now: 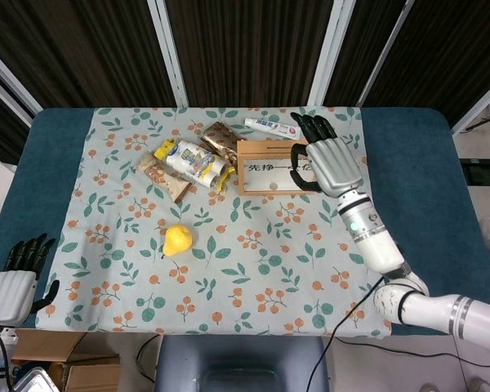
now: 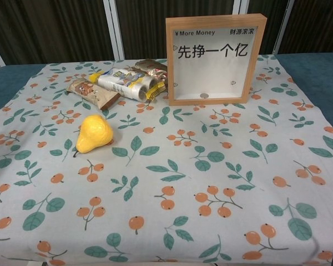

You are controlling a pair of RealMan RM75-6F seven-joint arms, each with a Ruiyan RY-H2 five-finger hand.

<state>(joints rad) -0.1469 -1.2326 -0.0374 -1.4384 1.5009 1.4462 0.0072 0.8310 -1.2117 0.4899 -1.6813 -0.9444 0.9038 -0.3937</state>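
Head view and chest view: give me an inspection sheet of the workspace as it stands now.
Surface: floral tablecloth over a teal table.
Job's things: wooden framed sign stands upright; right hand is over its right end in the head view; contact cannot be told.
Clutter: yellow pear; snack packets piled left of the sign; toothpaste tube behind it.
Hands: right hand has fingers spread; left hand is off the table's near left corner, holding nothing.
Cables: black cable under the right arm.
Surroundings: dark slatted wall; cardboard box below.
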